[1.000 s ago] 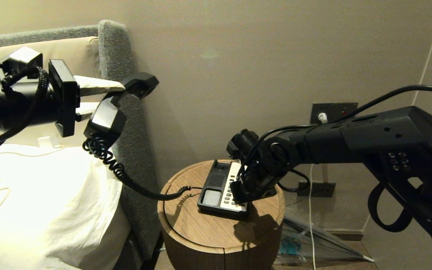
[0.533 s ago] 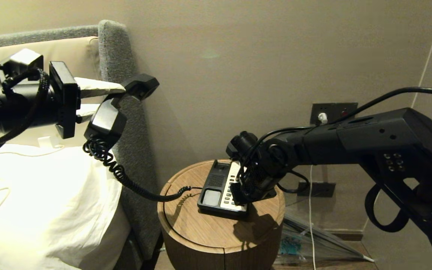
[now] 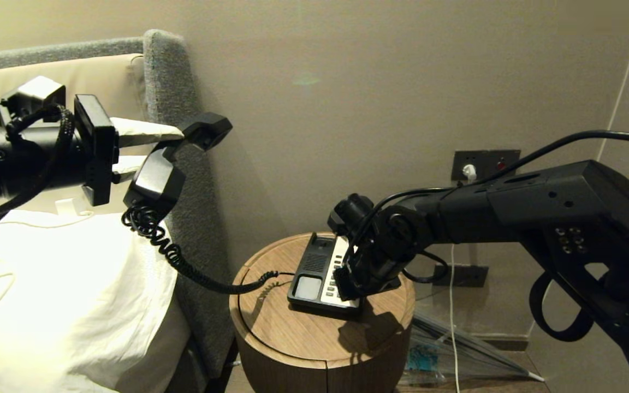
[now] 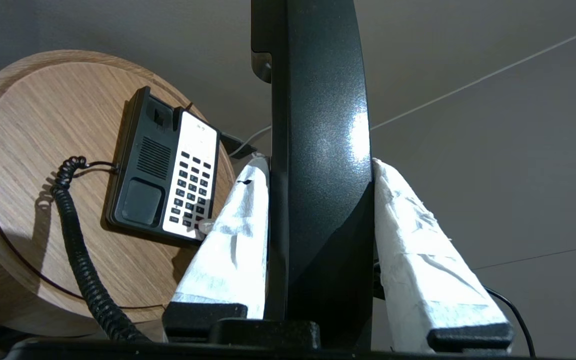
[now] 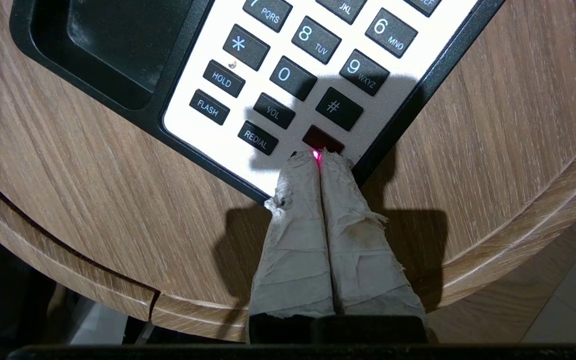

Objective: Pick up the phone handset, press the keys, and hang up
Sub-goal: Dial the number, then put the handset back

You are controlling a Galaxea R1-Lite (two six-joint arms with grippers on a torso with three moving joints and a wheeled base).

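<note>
The black phone handset (image 3: 153, 174) hangs in the air at the upper left, in front of the headboard, with my left gripper (image 3: 156, 147) shut on its middle. The left wrist view shows both white-wrapped fingers (image 4: 238, 225) pressed to the sides of the handset (image 4: 320, 125). Its coiled cord (image 3: 183, 262) sags down to the phone base (image 3: 309, 267) on the round wooden table (image 3: 303, 333). My right gripper (image 5: 318, 156) is shut, its tips together at the red key (image 5: 324, 139) on the near corner of the keys (image 5: 293, 75). A red glow shows between the tips.
A bed with a white pillow (image 3: 63, 284) and a grey headboard (image 3: 175, 76) stands left of the table. A wall socket (image 3: 484, 164) with a white cable is behind my right arm. A folded umbrella (image 3: 456, 355) lies on the floor right of the table.
Both arms have only drifted slightly. The handset stays gripped in the air and the right fingertips stay at the keypad's near corner.
</note>
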